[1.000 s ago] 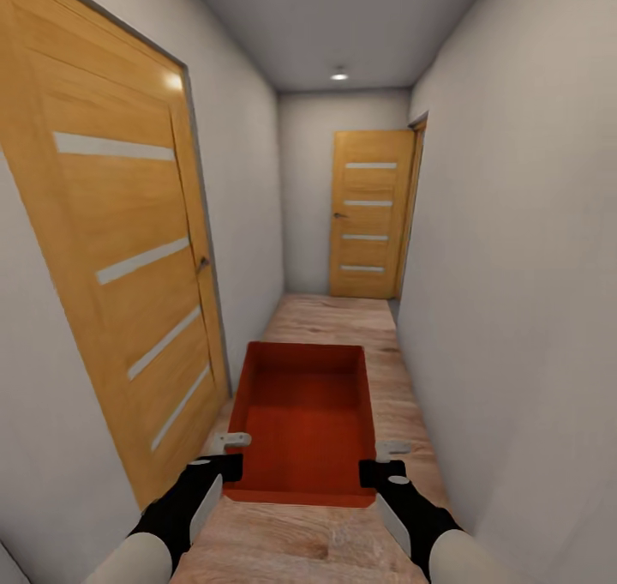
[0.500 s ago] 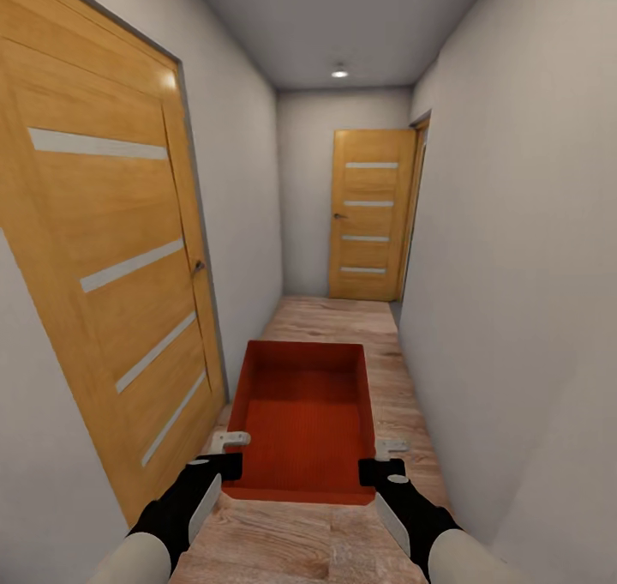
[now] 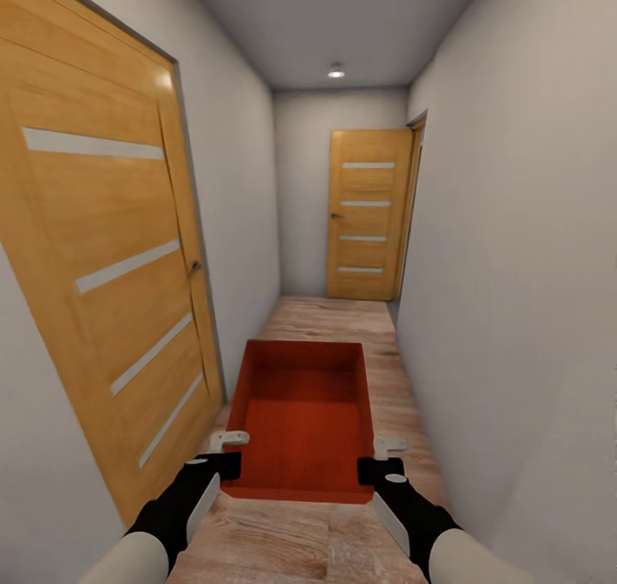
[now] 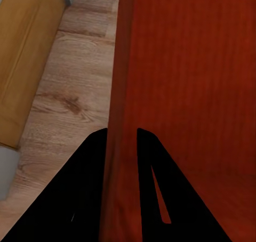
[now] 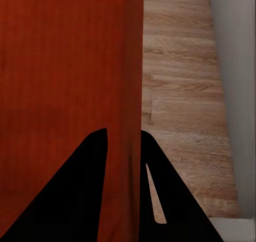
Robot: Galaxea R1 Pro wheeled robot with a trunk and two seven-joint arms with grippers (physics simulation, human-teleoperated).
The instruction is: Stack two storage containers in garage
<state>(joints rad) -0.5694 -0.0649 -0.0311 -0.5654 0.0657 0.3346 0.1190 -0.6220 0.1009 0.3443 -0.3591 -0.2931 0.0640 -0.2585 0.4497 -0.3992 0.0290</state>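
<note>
One orange-red storage container [image 3: 304,417] hangs in front of me above a light wood-plank corridor floor, open side up and empty. My left gripper [image 3: 224,466] is shut on its left wall near the front corner; in the left wrist view the black fingers [image 4: 90,172] straddle that wall [image 4: 120,93]. On the opposite side my right gripper [image 3: 374,470] is shut on the right wall, with the fingers [image 5: 160,183] pinching the wall [image 5: 133,66] in the right wrist view. The garage is out of view.
I am in a narrow corridor with grey-white walls. A wooden door [image 3: 111,258] with pale stripes stands close on the left. Another wooden door [image 3: 367,215] stands open at the far end, with a frame edge [image 3: 413,207] on the right. Wood-plank floor [image 3: 334,318] runs ahead.
The view has moved forward along the corridor and turned slightly, so the left door slides past. Container and both grippers hold the same place relative to me.
</note>
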